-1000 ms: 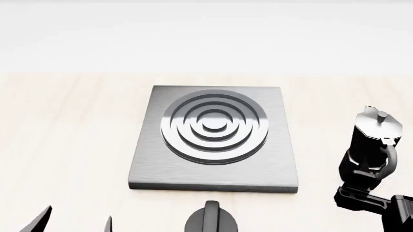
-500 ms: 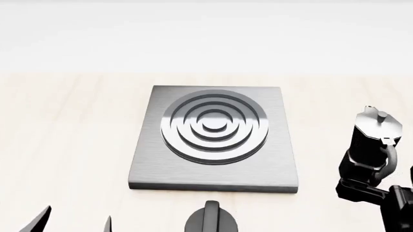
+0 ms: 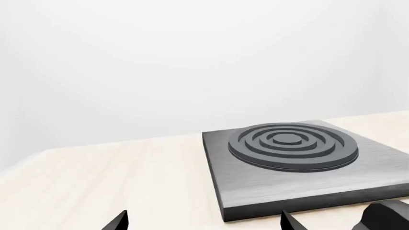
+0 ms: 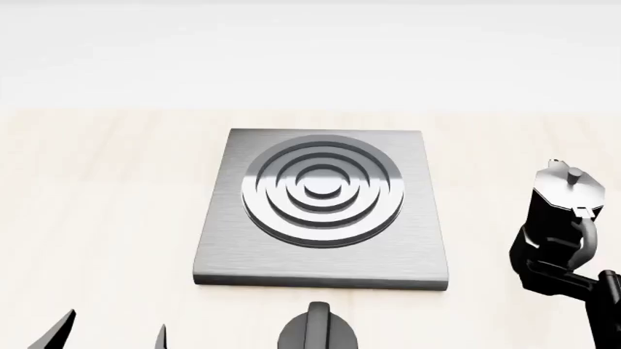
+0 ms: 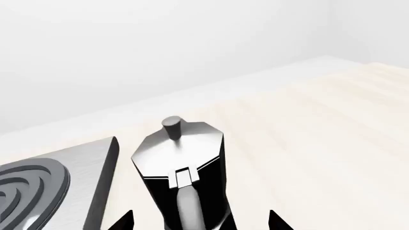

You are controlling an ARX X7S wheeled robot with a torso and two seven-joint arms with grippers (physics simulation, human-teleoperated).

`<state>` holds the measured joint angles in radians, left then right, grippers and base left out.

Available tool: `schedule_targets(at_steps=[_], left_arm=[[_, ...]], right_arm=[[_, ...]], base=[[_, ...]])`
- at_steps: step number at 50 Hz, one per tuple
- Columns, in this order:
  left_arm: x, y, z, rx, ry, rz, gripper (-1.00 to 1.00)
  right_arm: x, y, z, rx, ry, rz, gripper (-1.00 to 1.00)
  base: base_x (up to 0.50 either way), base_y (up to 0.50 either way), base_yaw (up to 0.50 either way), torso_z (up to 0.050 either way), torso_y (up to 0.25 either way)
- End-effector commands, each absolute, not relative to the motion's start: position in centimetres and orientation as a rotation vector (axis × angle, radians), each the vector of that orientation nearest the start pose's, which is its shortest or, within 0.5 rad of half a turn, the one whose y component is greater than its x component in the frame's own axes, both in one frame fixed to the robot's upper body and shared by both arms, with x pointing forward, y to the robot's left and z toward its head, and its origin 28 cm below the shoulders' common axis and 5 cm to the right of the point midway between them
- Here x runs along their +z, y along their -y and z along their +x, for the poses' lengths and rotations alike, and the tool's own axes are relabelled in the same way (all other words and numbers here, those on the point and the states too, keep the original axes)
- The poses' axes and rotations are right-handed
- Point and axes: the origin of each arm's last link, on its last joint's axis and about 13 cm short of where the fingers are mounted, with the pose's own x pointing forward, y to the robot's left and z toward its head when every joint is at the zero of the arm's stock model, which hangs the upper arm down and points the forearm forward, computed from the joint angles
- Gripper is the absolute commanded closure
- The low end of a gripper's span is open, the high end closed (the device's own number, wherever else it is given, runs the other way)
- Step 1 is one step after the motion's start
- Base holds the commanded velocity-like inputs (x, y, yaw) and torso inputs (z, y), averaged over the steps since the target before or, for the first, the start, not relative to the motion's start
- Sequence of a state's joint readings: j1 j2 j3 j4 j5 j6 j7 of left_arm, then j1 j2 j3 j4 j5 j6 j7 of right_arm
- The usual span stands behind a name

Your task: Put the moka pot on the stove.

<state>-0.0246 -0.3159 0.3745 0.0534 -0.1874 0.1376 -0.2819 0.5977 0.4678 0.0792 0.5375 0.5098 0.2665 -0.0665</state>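
Starting nearest us, at the bottom edge of the head view, we see the left gripper [image 4: 112, 333] as two dark fingertips set apart with nothing between them. Just right of it, bottom centre, sits a short black knob [image 4: 318, 331], which is not our target.

At the lower right of the head view our right gripper [image 4: 553, 270] has its dark body at the foot of the pot [image 4: 561, 211]. In the right wrist view two fingertips stand apart at the bottom edge, one on each side of the pot's base; we cannot tell whether they touch it, and we judge the grip not yet made.

The pot stands upright on the table [image 4: 97, 218], at the right edge of the head view, beside the stove [image 4: 325, 207] and clear of it. Its long axis is vertical, its handle faces the right gripper, and its lid is down, so we cannot see whether anything is inside.

The right arm is plainly the nearer one. From the pot, the stove lies toward frame left in the head view, and its rings are bare. We judge the coming move to be a close, a lift and a carry leftward onto the rings.
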Motion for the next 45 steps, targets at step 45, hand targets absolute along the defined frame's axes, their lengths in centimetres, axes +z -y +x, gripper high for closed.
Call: schedule_targets(at_steps=[45], left_arm=[[2.7,-20.6,20.3,-0.098,0.136,0.075,-1.00]], right_arm=[[8.0,26.2,32.4,-0.158,-0.138,0.193,-1.00]], base=[[0.00,0.00,0.00,0.000,0.000]])
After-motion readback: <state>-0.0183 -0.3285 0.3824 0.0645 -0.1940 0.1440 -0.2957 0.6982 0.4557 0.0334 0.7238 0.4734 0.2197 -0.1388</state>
